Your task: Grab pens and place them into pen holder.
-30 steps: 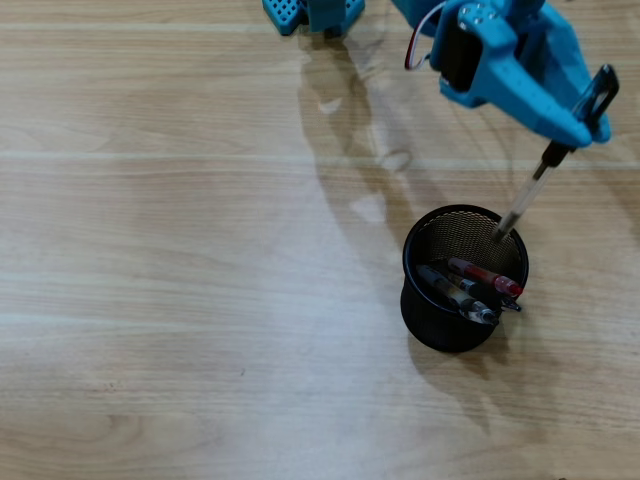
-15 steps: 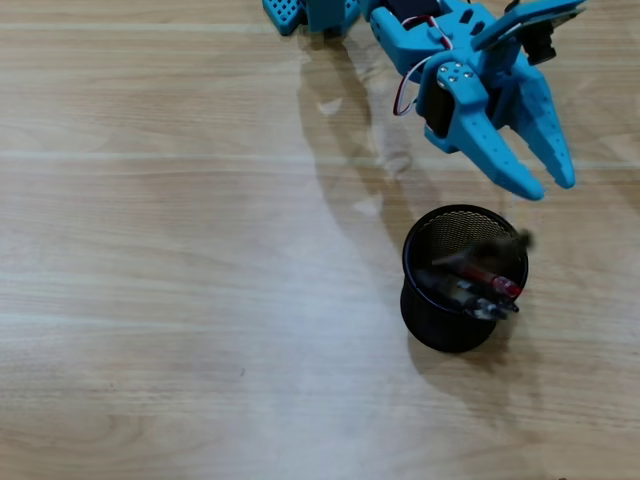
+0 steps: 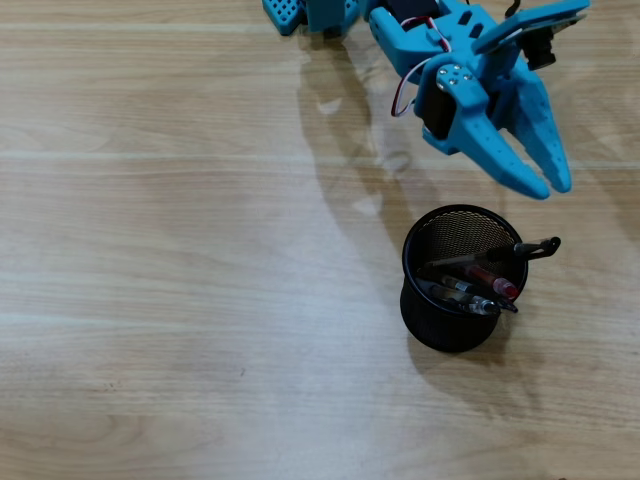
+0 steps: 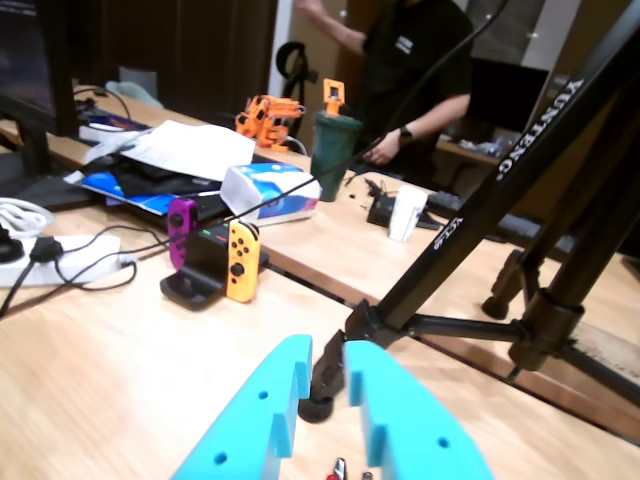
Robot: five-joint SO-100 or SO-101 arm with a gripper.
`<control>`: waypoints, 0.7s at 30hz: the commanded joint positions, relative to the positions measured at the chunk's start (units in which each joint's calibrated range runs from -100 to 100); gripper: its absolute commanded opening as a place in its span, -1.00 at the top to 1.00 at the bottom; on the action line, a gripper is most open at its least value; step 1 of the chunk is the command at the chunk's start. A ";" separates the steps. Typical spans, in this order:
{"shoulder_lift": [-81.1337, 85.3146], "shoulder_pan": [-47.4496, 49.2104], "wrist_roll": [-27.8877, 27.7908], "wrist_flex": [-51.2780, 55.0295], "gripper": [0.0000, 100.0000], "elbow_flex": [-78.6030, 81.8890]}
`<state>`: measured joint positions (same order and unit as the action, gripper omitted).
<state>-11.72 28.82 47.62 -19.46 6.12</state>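
Leaning loosely inside the pen holder (image 3: 440, 325), the light, stiff, slippery pens (image 3: 478, 287) are best pinched mid-barrel, while the fingers (image 3: 545, 165) are held narrowly apart, empty.

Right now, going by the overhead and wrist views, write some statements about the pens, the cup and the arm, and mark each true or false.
1. The pens lie inside the black mesh pen holder. True.
2. The gripper clamps a pen. False: its fingers are parted and hold nothing.
3. One pen still lies on the wooden table. False: none shows outside the holder.
4. A black pen end sticks out past the holder's rim. True.
5. The pen holder has tipped over. False: it stands upright.
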 commanded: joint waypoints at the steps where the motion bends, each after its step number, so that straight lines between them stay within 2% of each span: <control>1: 11.43 -1.16 -4.11 13.68 0.95 -0.87; 8: 26.80 -5.46 -13.38 41.83 0.95 0.03; 13: 37.50 -10.12 -21.97 62.15 0.95 0.66; 17: 46.50 -14.15 -29.82 71.36 0.95 5.19; 18: 51.00 -15.43 -33.22 74.36 0.95 8.90; 21: 57.46 -16.61 -36.89 77.64 0.95 15.69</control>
<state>36.02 13.86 16.25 53.99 15.17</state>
